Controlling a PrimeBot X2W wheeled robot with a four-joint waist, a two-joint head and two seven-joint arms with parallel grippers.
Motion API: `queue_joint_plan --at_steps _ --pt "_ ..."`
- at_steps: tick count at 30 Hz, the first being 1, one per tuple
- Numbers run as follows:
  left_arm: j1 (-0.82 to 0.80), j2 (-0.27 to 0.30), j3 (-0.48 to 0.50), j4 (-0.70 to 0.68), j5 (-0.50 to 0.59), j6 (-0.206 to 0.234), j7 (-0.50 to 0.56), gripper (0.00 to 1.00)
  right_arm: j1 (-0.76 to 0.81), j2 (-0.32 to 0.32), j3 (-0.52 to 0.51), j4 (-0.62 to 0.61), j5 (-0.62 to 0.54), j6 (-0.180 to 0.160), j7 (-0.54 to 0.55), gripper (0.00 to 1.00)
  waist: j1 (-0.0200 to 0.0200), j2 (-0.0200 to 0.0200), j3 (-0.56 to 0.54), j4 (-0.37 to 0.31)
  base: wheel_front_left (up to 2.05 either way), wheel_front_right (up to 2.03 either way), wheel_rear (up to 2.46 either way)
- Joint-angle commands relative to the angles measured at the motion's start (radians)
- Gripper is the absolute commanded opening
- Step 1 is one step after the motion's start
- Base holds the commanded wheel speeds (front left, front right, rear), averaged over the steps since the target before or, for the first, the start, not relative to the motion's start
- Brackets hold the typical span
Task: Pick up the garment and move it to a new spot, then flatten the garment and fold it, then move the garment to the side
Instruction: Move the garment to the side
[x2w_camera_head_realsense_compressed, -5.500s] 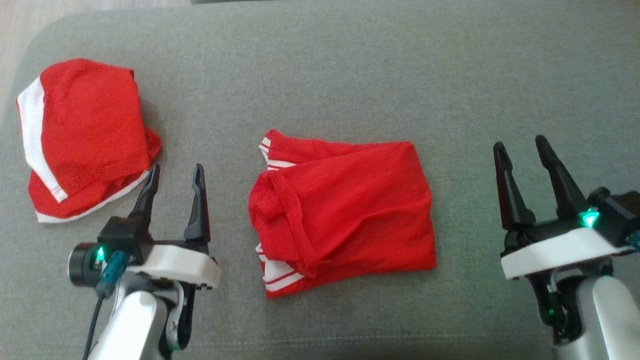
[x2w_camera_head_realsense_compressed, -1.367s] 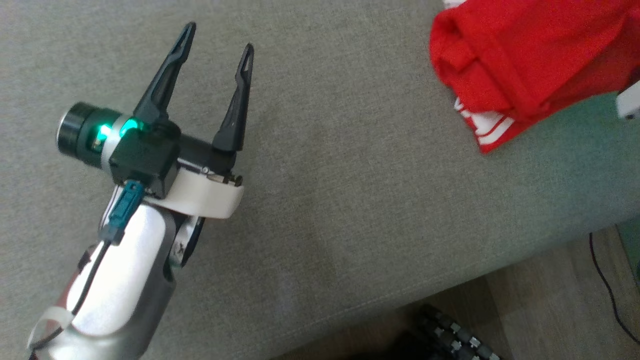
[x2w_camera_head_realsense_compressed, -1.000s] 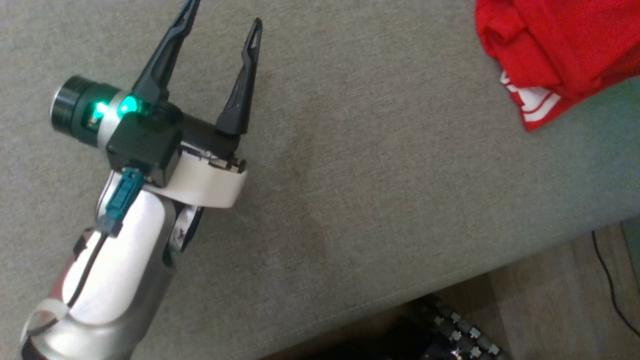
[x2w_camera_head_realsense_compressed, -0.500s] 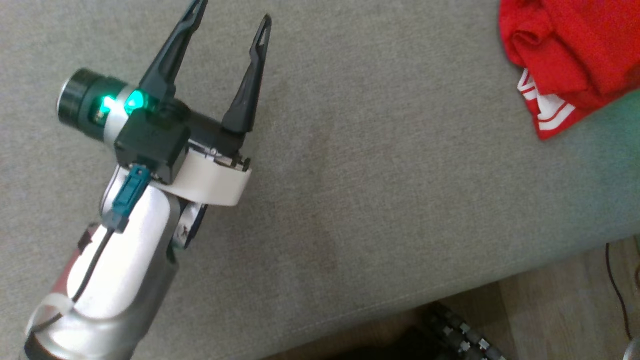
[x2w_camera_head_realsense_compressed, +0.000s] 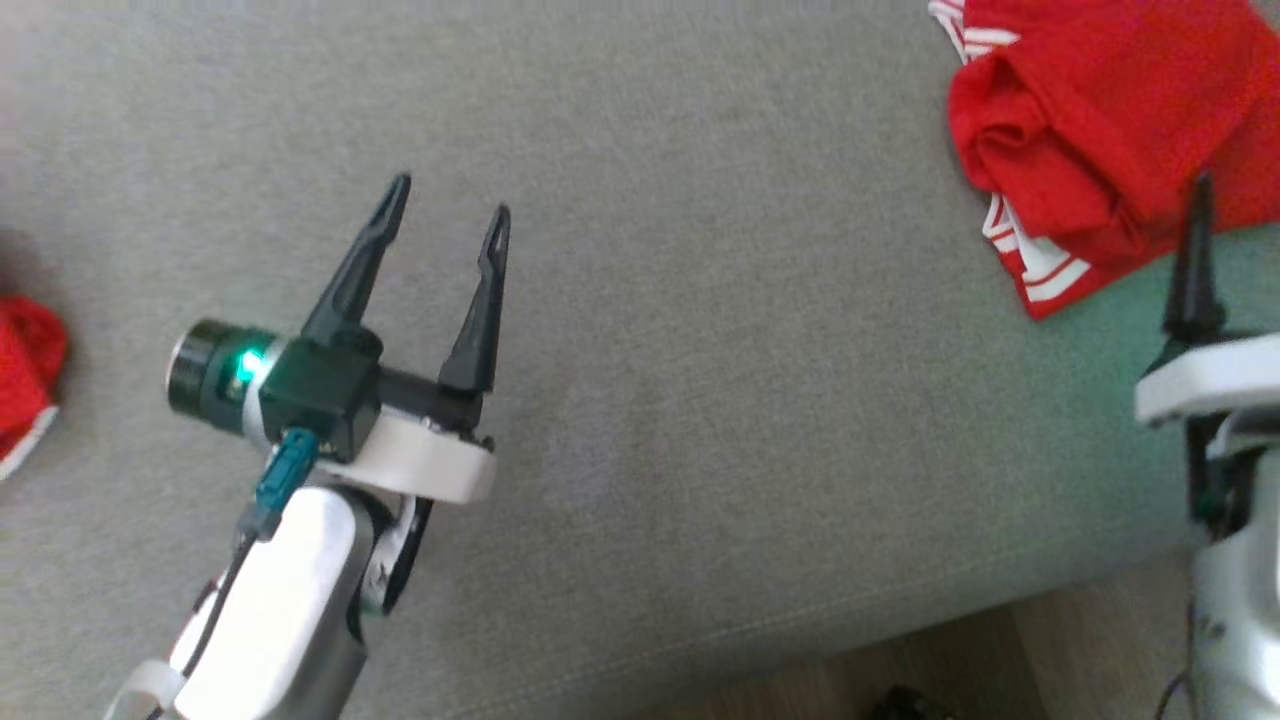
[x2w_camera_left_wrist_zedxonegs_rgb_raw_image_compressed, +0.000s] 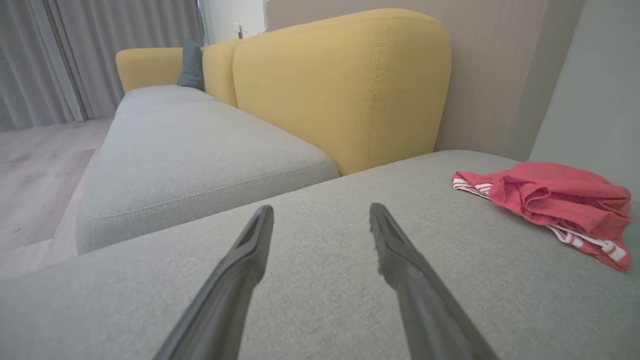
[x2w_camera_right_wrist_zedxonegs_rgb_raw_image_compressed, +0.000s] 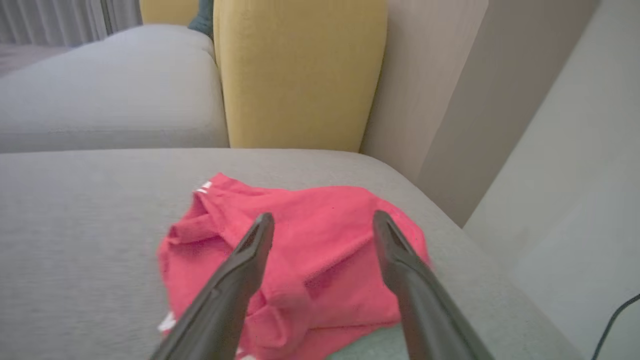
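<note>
Sofa seat of grey woven fabric (x2w_camera_head_realsense_compressed: 700, 350) takes up most of the head view, its near edge running along the bottom right above a strip of pale wooden floor (x2w_camera_head_realsense_compressed: 1080, 640). Behind the seat, in the left wrist view, stands a rounded mustard-yellow fabric backrest (x2w_camera_left_wrist_zedxonegs_rgb_raw_image_compressed: 340, 85), with a second grey seat section to its left.

The folded red garment with white stripes (x2w_camera_head_realsense_compressed: 1100, 110) lies flat on the seat towards the far right, close to the cushion's right end. Its bunched, rolled edge faces left and the white-striped hem faces the near side.

The right gripper (x2w_camera_right_wrist_zedxonegs_rgb_raw_image_compressed: 322, 216) sits at the near right just beside the garment's near edge. Its two long dark fingers are spread wide and point out over the red cloth with nothing clamped between them; whether the tips touch the fabric cannot be told.

The left gripper (x2w_camera_head_realsense_compressed: 449, 196) hangs over bare grey cushion, well apart to the left of the garment, fingers likewise spread and empty.

At the far left edge lies part of another red cloth with a white band (x2w_camera_head_realsense_compressed: 25, 370).
</note>
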Motion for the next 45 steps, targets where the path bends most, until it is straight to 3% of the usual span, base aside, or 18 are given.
queue_joint_plan --at_steps 1,9,21,45 --pt "-0.004 0.008 0.042 -0.025 -0.008 0.01 -0.008 1.0 0.033 0.003 0.032 -0.062 0.014 -0.001 -0.007 1.0 0.0 0.0 -0.044 0.03 0.0 0.0 0.0" --pt "0.09 0.005 0.083 0.001 -0.062 0.05 -0.012 1.0 0.205 0.068 0.154 -0.277 0.073 -0.001 0.045 1.0 0.0 0.0 -0.129 0.107 0.0 0.0 0.0" --pt "0.182 -0.005 0.132 0.051 -0.121 0.084 -0.018 1.0 0.275 0.079 0.278 -0.347 0.126 -0.001 0.078 1.0 0.0 0.0 -0.206 0.198 0.0 0.0 0.0" --pt "0.304 0.007 0.13 0.082 -0.142 0.102 -0.013 1.0 0.423 0.08 0.246 -0.399 0.156 -0.001 0.142 1.0 0.0 0.0 -0.354 0.234 0.0 0.0 0.0"
